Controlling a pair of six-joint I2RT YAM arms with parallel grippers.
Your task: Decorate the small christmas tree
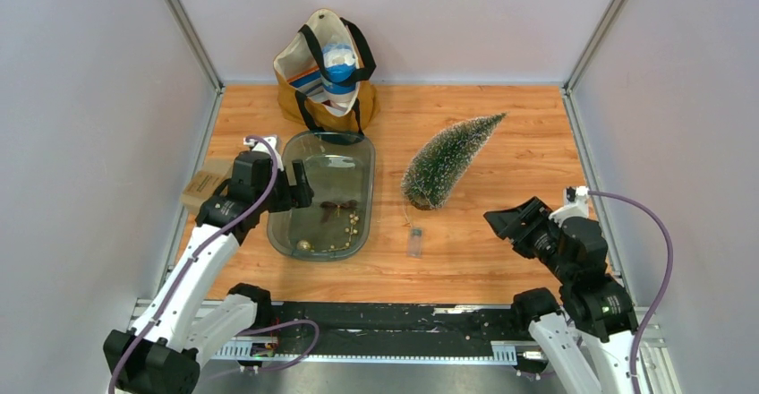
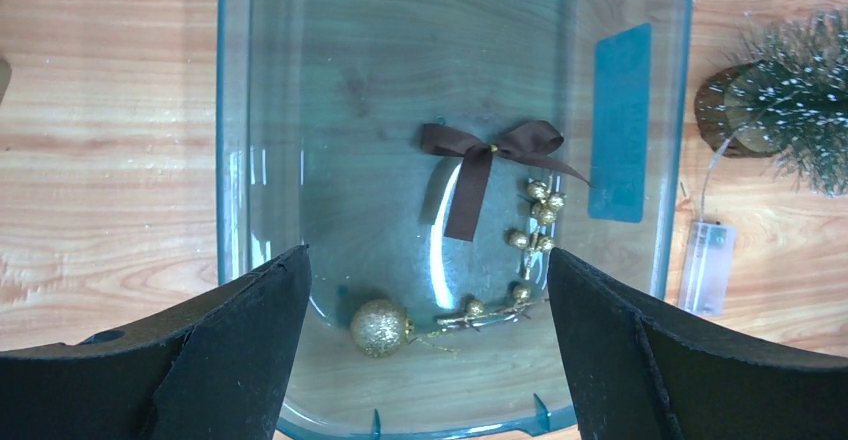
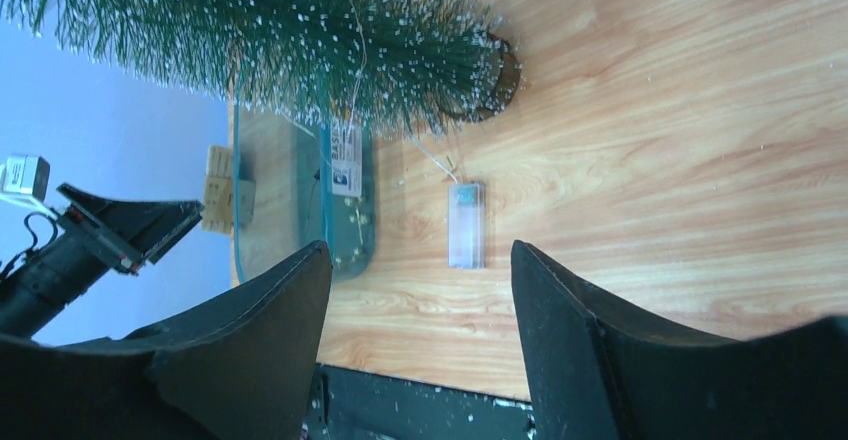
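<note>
Tabletop (image 1: 501,134): small tree (image 1: 447,163) stands upright, bare, so you have nothing hung yet. Clear tray (image 2: 229,140) just beside it.

Left gripper (image 2: 425,290) above tray, spread wide, empty. Right gripper (image 3: 418,260) spread wide, empty, facing tree base.

In tray: brown bow (image 2: 478,155), gold bead sprig (image 2: 535,225), gold ball (image 2: 379,327).

Left for you, likely: hang all three.

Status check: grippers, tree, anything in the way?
Left gripper open over tray; right gripper open, empty. Tree upright, no ornaments. Bow, gold ball in tray. Battery pack beside tree base.
</note>
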